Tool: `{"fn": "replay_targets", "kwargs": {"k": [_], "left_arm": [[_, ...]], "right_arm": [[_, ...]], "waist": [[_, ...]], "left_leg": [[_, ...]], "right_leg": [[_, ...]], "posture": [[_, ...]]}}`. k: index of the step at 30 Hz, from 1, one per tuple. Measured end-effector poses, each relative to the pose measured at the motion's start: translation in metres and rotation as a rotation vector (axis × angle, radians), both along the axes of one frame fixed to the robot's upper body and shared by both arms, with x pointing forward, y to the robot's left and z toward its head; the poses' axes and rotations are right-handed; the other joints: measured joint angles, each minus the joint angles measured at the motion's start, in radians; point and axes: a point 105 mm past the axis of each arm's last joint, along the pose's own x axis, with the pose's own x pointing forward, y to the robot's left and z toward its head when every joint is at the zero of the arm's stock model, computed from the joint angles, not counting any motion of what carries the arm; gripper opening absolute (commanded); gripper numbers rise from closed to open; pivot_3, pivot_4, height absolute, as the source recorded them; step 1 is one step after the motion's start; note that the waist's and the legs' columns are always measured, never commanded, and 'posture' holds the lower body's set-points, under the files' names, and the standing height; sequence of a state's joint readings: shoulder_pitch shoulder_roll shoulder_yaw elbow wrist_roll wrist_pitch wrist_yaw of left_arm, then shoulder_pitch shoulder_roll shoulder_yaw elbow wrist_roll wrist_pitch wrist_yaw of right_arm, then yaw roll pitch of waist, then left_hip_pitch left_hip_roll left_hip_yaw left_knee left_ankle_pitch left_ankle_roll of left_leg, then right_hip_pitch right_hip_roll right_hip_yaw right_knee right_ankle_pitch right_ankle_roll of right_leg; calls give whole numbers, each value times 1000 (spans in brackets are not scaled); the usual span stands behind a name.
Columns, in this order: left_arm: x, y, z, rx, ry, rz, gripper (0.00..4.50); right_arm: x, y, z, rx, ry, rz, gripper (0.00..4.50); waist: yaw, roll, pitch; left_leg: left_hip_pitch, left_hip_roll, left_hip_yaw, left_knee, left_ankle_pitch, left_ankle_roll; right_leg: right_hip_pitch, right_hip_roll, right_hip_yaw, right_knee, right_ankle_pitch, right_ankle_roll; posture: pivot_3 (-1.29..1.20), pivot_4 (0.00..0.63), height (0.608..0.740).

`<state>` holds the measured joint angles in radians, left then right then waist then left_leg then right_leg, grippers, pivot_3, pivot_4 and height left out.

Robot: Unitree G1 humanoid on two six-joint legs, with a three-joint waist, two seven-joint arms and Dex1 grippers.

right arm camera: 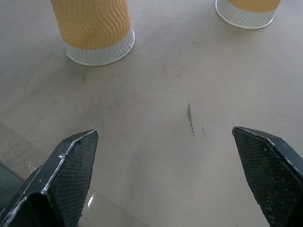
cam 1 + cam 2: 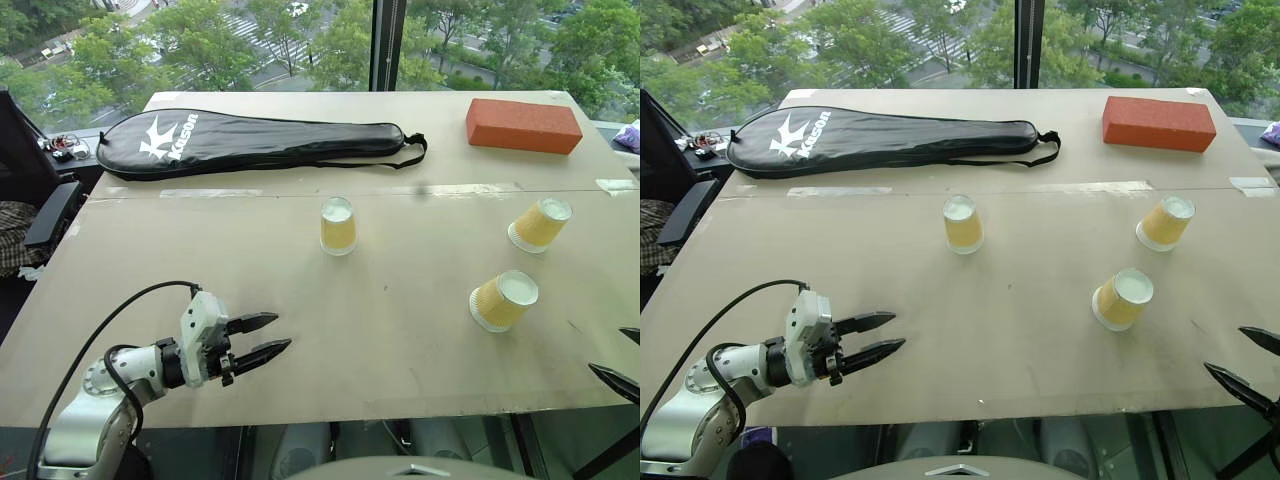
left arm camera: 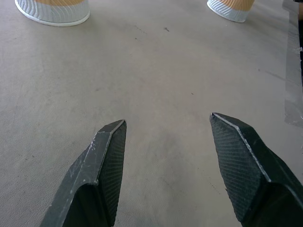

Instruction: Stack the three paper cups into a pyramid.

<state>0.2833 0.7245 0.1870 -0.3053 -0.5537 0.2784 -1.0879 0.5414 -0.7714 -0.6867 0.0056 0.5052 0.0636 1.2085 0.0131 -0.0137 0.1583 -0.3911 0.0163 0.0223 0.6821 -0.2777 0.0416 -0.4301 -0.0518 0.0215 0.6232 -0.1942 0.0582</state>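
Three paper cups (image 2: 338, 226) spread apart, unstacked; both tools (image 2: 262, 336) spread, empty; light cups easily toppled if nudged off-centre

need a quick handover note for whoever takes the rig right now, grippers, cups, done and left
Left gripper: open, empty, low over the near left of the grey table.
Right gripper: open, empty, at the near right edge.
Three yellow-orange ribbed paper cups with white bases stand upside down, all apart: the middle cup at the table's centre, the far right cup, and the near right cup closest to the right gripper.
Done: nothing stacked.
Left: bring two cups side by side, set the third on top.
Also at the back: a black racket bag and an orange-red brick.
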Motion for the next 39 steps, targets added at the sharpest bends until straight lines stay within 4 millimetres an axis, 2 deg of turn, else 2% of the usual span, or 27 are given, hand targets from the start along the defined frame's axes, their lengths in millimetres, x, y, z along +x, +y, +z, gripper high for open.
{"fn": "replay_targets", "kwargs": {"k": [3,5,6,8,15,21,24,27,28,33,35,37,39], "left_arm": [[5,-3,4,-16,-12,-2,2890],[15,-15,21,-66,-64,-40,2890],[16,-26,34,-88,-106,-87,2890],[11,-38,50,-117,-150,-157,2890],[5,-48,51,-123,-138,-225,2890],[4,-51,49,-126,-113,-238,2890],[2,-53,50,-130,-113,-247,2833],[1,-54,51,-129,-120,-249,2833],[1,-55,51,-128,-121,-249,2833],[-1,-54,50,-132,-112,-225,2833],[0,-52,47,-131,-105,-195,2833],[0,-50,46,-129,-103,-176,2833],[0,-49,47,-127,-112,-146,2833]], "right_arm": [[7,6,5,3,-33,-8,4500],[25,33,20,38,-108,32,4500],[32,51,28,60,-133,80,4500],[35,72,37,87,-137,119,4500],[52,103,33,98,-134,111,4500],[67,114,32,107,-153,99,4500],[74,115,28,137,-137,82,3639],[76,115,24,146,-123,78,2345],[76,115,24,147,-123,81,2091],[82,124,29,160,-142,126,2089],[97,141,42,165,-198,188,2089],[106,151,47,168,-218,213,2089],[128,169,53,159,-252,239,2089]], "waist": [[0,0,0],[-1,0,0],[-2,1,0],[-1,1,-1],[0,0,0],[-1,0,0],[-1,0,0],[0,0,0],[0,0,0],[-5,0,0],[-14,0,0],[-17,0,0],[-27,-1,0]], "left_leg": [[0,0,0,0,0,0],[0,0,-1,1,0,0],[1,1,-1,1,0,0],[1,1,0,0,0,0],[-3,0,-1,0,0,0],[-2,0,-1,1,0,0],[-2,0,-1,0,0,0],[-3,0,-1,1,0,0],[-3,-1,-1,0,0,0],[-2,0,0,1,0,0],[-1,0,0,1,0,0],[0,0,-1,1,0,0],[0,1,0,1,0,0]], "right_leg": [[0,0,0,0,0,0],[0,1,0,2,0,0],[0,1,0,2,0,0],[0,1,0,2,0,0],[-2,1,0,1,0,0],[-2,2,0,1,0,0],[-2,2,0,1,0,0],[-2,2,0,1,1,-2],[-2,2,0,1,1,-2],[-2,2,1,1,0,0],[-2,3,1,2,0,0],[-2,3,1,2,0,0],[-2,3,1,2,1,-1]], "posture": [[0,150,740],[0,150,740],[0,150,740],[0,150,740],[0,150,740],[0,150,740],[0,150,740],[0,150,740],[0,150,740],[0,150,740],[0,150,740],[0,150,740],[0,150,740]]}}
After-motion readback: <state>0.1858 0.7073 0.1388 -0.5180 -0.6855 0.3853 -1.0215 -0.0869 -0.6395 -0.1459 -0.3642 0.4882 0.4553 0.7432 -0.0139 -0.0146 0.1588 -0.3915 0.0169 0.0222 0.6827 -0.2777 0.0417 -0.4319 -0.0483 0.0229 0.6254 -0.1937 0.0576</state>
